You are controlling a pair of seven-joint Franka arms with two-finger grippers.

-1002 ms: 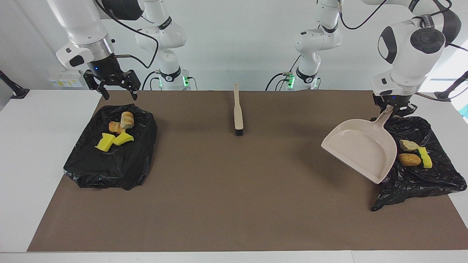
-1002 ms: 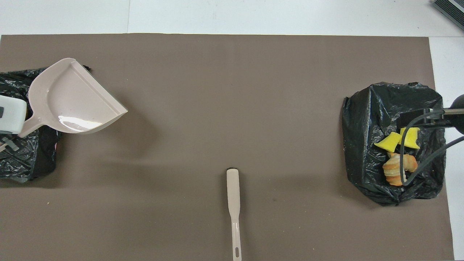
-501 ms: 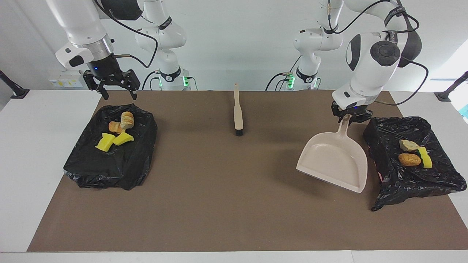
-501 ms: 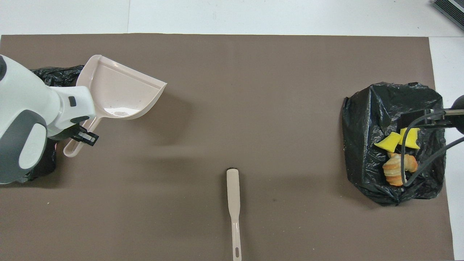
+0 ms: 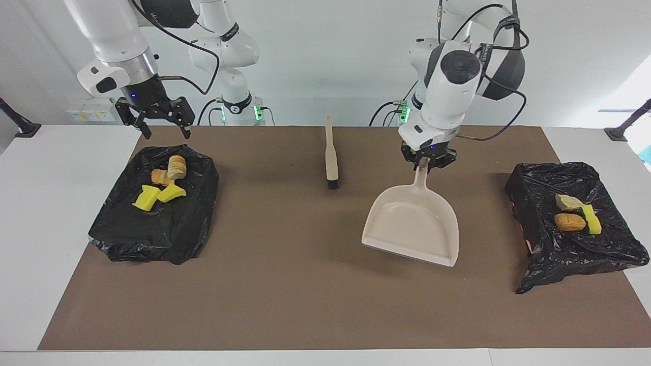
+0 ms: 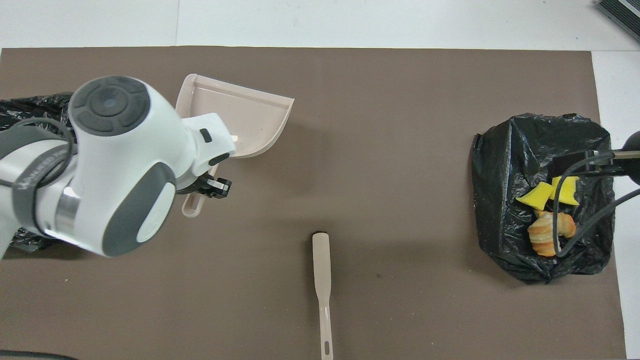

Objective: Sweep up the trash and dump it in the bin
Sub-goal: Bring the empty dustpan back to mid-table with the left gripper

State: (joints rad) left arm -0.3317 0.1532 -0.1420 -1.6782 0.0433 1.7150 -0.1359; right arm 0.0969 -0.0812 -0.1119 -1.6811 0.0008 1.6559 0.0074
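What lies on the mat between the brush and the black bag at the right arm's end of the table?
Nothing: in the overhead view the mat between the brush and that bag is bare.

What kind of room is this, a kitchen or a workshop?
Probably a robotics test lab: two white arms stand at a plain table with a brown mat, a beige plastic dustpan and black-bagged bins holding mock trash.

We're in a robotics lab, by the look of it.
We see two white robot arms point(image 5: 452, 76) bolted at a plain table point(image 5: 51, 203), bare walls.
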